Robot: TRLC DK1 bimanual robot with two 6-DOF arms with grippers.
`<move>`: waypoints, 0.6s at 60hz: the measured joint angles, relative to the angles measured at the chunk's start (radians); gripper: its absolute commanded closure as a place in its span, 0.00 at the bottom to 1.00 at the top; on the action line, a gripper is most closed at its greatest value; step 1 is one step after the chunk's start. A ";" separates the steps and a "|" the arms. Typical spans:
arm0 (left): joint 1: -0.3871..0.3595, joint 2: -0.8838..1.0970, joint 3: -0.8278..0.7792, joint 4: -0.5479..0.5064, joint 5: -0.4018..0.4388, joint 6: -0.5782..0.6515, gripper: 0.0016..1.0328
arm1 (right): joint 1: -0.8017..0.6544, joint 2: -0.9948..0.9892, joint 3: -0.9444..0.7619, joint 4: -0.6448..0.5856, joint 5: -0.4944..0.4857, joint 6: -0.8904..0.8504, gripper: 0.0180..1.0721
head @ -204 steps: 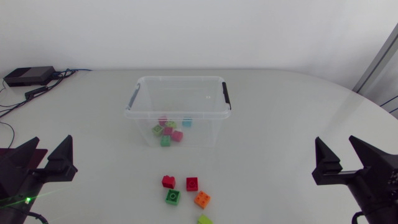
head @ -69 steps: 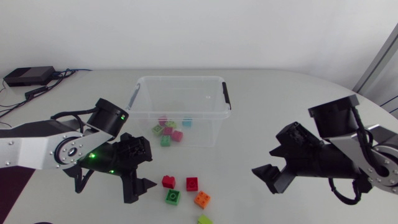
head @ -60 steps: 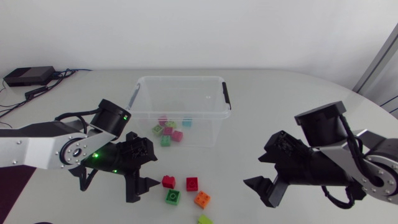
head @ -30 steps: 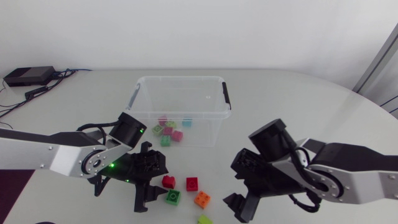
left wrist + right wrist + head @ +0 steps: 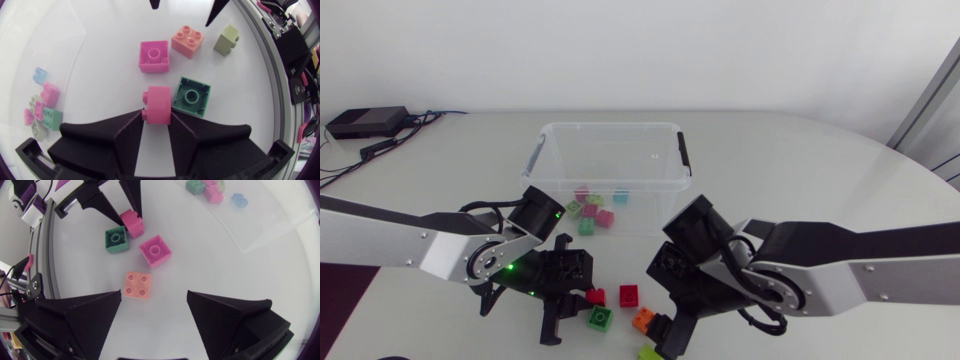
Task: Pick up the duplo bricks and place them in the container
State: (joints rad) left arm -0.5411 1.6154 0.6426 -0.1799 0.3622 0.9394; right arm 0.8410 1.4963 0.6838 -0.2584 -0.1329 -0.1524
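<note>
My left gripper point(image 5: 572, 300) is shut on a small red brick point(image 5: 592, 295) on the table; in the left wrist view the red brick point(image 5: 159, 104) sits pinched between the fingertips. Right beside it lie a green brick point(image 5: 192, 96), a red square brick point(image 5: 153, 56), an orange brick point(image 5: 187, 41) and a lime brick point(image 5: 226, 40). My right gripper point(image 5: 154, 294) is open, low over the table, with the orange brick point(image 5: 137, 285) just ahead between its fingers. The clear container point(image 5: 610, 175) stands behind, holding several bricks point(image 5: 592, 210).
The two grippers face each other closely across the cluster of bricks. The lime brick point(image 5: 648, 352) lies near the table's front edge. A black box with cables point(image 5: 365, 122) sits at the far left corner.
Both arms have come in from the sides to the loose bricks. My left gripper has closed on the small red brick. The right gripper has dropped down by the orange brick.
</note>
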 measured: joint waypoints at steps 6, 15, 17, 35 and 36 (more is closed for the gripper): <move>0.000 0.001 0.001 0.000 0.000 0.000 0.74 | 0.029 0.025 0.005 -0.005 0.006 0.016 0.10; 0.020 -0.018 0.000 -0.001 0.000 0.000 0.74 | 0.055 0.042 0.031 -0.008 0.030 0.026 0.13; 0.031 -0.032 -0.002 -0.001 0.000 0.000 0.74 | 0.059 0.045 0.038 -0.011 0.033 0.026 0.14; 0.164 -0.323 -0.012 -0.115 0.036 0.000 0.74 | 0.067 0.090 0.111 -0.146 0.052 0.034 0.14; 0.170 -0.333 -0.012 -0.122 0.039 0.000 0.74 | 0.067 0.095 0.117 -0.157 0.051 0.034 0.15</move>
State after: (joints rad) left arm -0.3714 1.2819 0.6308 -0.3019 0.4011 0.9394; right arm 0.9081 1.5909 0.8005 -0.4156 -0.0814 -0.1184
